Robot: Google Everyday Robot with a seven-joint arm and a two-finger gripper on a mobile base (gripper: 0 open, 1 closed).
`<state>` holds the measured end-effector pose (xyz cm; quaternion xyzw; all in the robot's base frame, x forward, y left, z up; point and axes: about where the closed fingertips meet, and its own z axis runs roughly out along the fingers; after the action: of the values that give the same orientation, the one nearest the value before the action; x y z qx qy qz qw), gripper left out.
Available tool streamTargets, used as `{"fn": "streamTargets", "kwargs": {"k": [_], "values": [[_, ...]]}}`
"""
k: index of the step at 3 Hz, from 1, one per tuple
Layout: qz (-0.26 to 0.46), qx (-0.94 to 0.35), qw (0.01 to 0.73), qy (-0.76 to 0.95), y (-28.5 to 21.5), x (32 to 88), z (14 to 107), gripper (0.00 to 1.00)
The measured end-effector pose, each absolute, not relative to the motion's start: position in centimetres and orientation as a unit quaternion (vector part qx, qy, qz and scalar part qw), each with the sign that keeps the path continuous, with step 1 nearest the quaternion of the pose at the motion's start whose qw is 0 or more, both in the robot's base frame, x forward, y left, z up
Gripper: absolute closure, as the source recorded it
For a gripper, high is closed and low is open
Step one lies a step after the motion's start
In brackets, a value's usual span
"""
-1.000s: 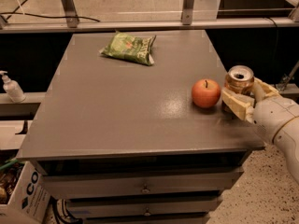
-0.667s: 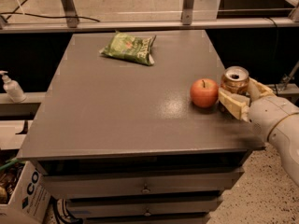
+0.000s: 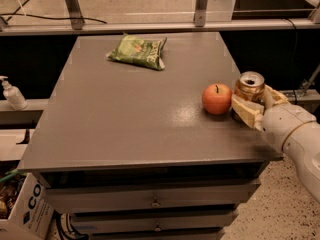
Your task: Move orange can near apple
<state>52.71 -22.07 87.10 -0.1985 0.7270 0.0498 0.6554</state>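
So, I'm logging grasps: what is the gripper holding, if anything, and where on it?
The gripper is letting go of the orange can, its fingers opening around the lower body.

**Can being released beside the apple at the table's right edge**

The gripper (image 3: pixel 251 99) reaches in from the right over the grey table (image 3: pixel 125 124), its pale fingers (image 3: pixel 245 111) opening on either side of the orange can (image 3: pixel 249 86). The can stands upright, silver top showing, just beside the apple (image 3: pixel 217 99) and to its right. A green snack bag (image 3: pixel 138 51) lies well apart near the far edge. A pump bottle (image 3: pixel 12 94) stands on a ledge to the left, and a cardboard box (image 3: pixel 30 209) sits lower left.
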Motion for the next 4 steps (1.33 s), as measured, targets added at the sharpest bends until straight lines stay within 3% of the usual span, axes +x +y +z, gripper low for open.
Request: {"fn": "streamTargets", "kwargs": {"k": [3, 4], "values": [[0.045, -0.194, 0.653, 0.731, -22.6, 52.8, 87.3, 0.13], [0.041, -0.191, 0.651, 0.734, -23.1, 52.7, 87.4, 0.0]]}}
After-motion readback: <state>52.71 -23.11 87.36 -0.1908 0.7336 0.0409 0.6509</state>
